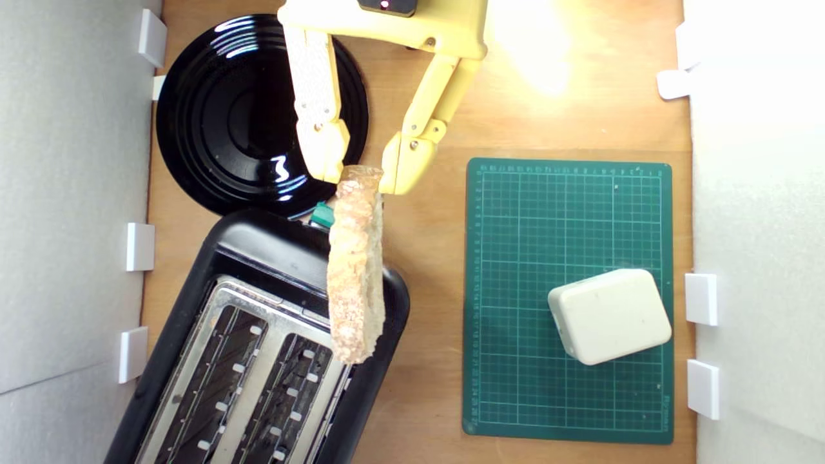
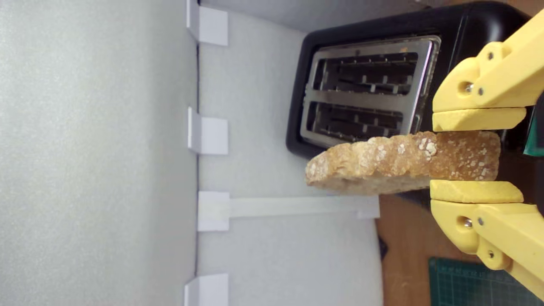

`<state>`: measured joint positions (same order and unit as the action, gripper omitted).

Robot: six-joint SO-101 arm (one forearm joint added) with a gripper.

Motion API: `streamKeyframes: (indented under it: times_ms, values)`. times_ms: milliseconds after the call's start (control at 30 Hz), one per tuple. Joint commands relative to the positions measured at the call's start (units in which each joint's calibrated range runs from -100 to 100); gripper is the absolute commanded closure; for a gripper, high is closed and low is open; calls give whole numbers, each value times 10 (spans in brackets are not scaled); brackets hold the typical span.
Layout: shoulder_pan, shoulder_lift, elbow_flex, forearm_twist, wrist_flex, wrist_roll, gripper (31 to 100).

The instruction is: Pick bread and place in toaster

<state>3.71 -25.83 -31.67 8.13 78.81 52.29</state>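
Observation:
My yellow gripper point(image 1: 359, 173) is shut on one end of the bread point(image 1: 355, 270), a crusty tan slice held on edge in the air. The slice hangs over the toaster's point(image 1: 258, 258) side nearest the exterior view's right, above its black rim, beside the nearer slot. The black toaster has a silver top plate point(image 2: 365, 95) with two long empty slots, and its green lever knob point(image 1: 321, 215) peeks out by the bread. In the wrist view the bread point(image 2: 399, 168) sits between both yellow fingers point(image 2: 476, 119), with the toaster point(image 2: 301, 97) behind it.
A round black plate point(image 1: 225, 116) lies behind the toaster. A green cutting mat point(image 1: 515, 258) on the exterior view's right carries a cream rounded box point(image 1: 609, 316). White foam walls with white brackets point(image 1: 140, 246) border the wooden table point(image 1: 425, 386) on both sides.

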Motion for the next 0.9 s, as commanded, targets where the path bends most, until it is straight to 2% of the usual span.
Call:
streamKeyframes:
  times_ms: [0, 133, 433, 567, 733, 867]
  values:
    - [29, 0, -36, 5, 3, 18, 748]
    - [48, 6, -36, 5, 0, 22, 748]
    - [48, 39, -42, 35, 4, 2, 748]
    - [51, 43, -42, 37, 14, 3, 748]
    - [84, 57, -43, 31, 10, 4, 748]
    - [85, 69, -79, 36, 6, 4, 748]
